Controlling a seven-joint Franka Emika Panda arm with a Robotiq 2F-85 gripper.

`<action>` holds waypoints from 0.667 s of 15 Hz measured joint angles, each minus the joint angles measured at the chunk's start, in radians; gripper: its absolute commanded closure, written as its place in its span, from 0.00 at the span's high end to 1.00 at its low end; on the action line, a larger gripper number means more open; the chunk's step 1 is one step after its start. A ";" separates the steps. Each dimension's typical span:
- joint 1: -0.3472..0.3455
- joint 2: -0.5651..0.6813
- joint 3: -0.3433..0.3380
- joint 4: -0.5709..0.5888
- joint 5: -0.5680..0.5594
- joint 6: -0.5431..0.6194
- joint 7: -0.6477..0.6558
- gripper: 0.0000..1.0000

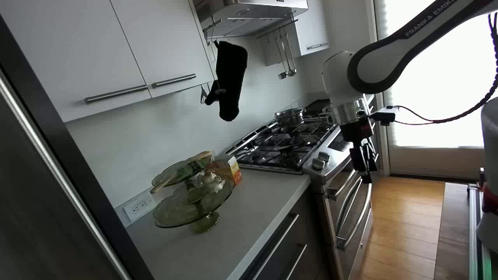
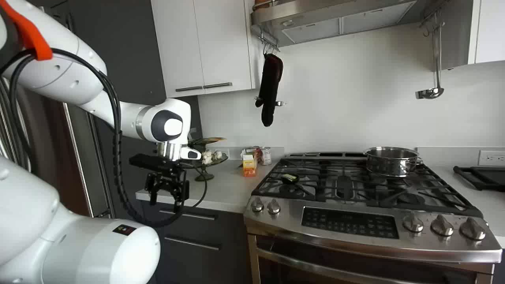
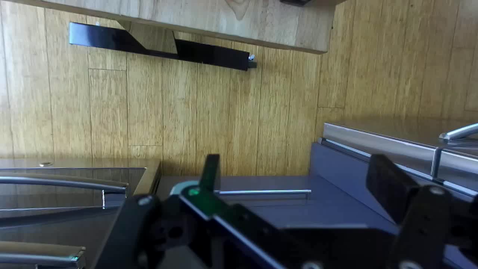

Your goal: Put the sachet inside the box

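My gripper (image 3: 295, 160) holds nothing; its fingers (image 3: 388, 188) stand wide apart, toward seven and four o'clock in the wrist view, above plank floor (image 3: 224, 104) and a drawer front (image 3: 291, 209). The sachet is probably the small dark item (image 2: 290, 179) with a yellow-green patch, at nine o'clock on the grate (image 2: 343, 189) of the gas range (image 2: 290, 215). The box is probably the small orange carton by the upper green-glass cake stand (image 1: 165, 174), at eight o'clock in an exterior view, bearing a green thing (image 1: 190, 168) and a brown stick (image 1: 160, 186).

Likely faults: (a) a level sweep toward three o'clock, without rising first, may strike the counter (image 2: 229, 189) or the range front, since my fingertips appear about level with the counter edge; (b) my black cable (image 2: 118, 177), looping lower than the gripper, may catch a drawer handle (image 2: 197, 215); (c) an off-centre pinch may jam the item between grate bars; (d) pressure on the upper stand's rim may tip it, perched as it seems on the lower cake stand (image 1: 171, 208).

Hard to make out: the item's true nature, at so small a size; the depth between my fingers and the counter; the glassware near nine o'clock in an exterior view, partly behind my wrist; the item again, lost among the grate bars where the bright window (image 1: 432, 89) stands at half past two; the burner beneath the steel pot (image 2: 388, 165) at three o'clock. The wrist view shows neither item nor cake stand
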 measured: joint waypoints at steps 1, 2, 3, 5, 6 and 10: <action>0.000 0.001 0.000 0.000 0.000 0.000 0.000 1.00; 0.000 0.001 0.000 0.000 0.000 0.000 0.000 1.00; 0.000 0.002 0.000 0.000 0.000 0.000 0.000 1.00; 0.000 0.002 0.000 0.000 0.000 0.000 0.000 1.00; 0.000 0.002 0.000 0.000 0.000 0.000 0.000 1.00; -0.017 0.002 0.002 0.002 -0.029 0.025 0.000 1.00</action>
